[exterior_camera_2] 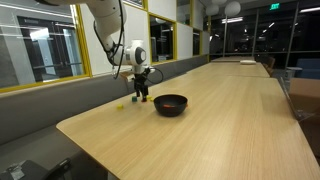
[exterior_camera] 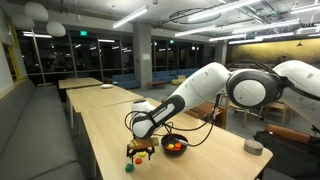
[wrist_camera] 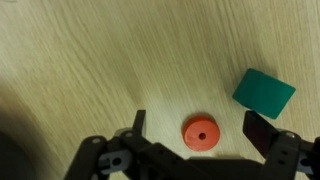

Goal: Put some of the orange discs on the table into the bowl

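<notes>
In the wrist view one orange disc (wrist_camera: 200, 133) with a small centre hole lies flat on the light-wood table (wrist_camera: 80, 70). It sits between the two dark fingertips of my gripper (wrist_camera: 200, 127), which is open and touches nothing. The disc is apart from both fingers. The black bowl (exterior_camera: 183, 150) stands just beside the gripper (exterior_camera: 141, 148) and shows orange pieces inside. From the opposite side the gripper (exterior_camera_2: 142, 92) hangs low over the table, with the bowl (exterior_camera_2: 170, 105) close by.
A green piece (wrist_camera: 264, 92) lies near the right finger, beyond the disc. A small piece (exterior_camera: 128, 167) lies near the table's front end. A grey round object (exterior_camera: 253, 147) rests off to the side. Similar tables stand farther back.
</notes>
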Tool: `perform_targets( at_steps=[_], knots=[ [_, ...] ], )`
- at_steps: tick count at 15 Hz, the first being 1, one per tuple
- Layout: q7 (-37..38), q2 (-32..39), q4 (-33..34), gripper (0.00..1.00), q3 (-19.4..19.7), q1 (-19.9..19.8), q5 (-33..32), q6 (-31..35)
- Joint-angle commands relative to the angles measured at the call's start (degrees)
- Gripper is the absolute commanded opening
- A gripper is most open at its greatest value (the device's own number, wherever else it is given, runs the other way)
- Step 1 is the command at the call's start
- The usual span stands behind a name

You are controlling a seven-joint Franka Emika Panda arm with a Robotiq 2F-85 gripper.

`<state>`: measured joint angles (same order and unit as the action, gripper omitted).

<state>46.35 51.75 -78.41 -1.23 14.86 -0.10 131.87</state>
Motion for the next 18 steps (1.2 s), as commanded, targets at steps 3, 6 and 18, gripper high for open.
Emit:
perform_targets(
  at_steps=[3,6,18],
  knots=[
    [-0.89,2.26,5.21,1.0,0.37,-1.11,2.44,-3.2],
    [-0.62,3.18,6.05,1.0,0.62,-0.96,2.38,-3.65],
    [-0.03,7.34,11.55,1.0,1.47,-0.07,1.51,-4.69]
  ],
)
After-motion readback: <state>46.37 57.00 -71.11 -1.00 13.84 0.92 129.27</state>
